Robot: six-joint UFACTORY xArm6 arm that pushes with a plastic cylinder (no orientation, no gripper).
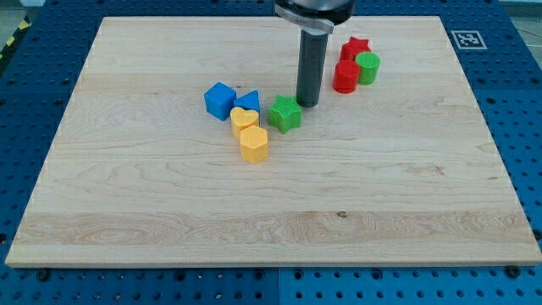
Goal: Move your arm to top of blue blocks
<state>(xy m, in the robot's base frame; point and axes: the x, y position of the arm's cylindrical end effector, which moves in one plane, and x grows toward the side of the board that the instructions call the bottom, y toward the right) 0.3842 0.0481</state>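
**Tip right of the blue pair, beside green star**

My tip (307, 103) sits on the light wooden tabletop (169, 203), just upper-right of the green star block (285, 113). Rod only, nothing that opens or closes. Blue cube block (219, 100) and blue triangular block (249, 102) touch side by side, left of tip; triangle's apex points toward the view's top. Yellow heart block (244, 119) just below them.
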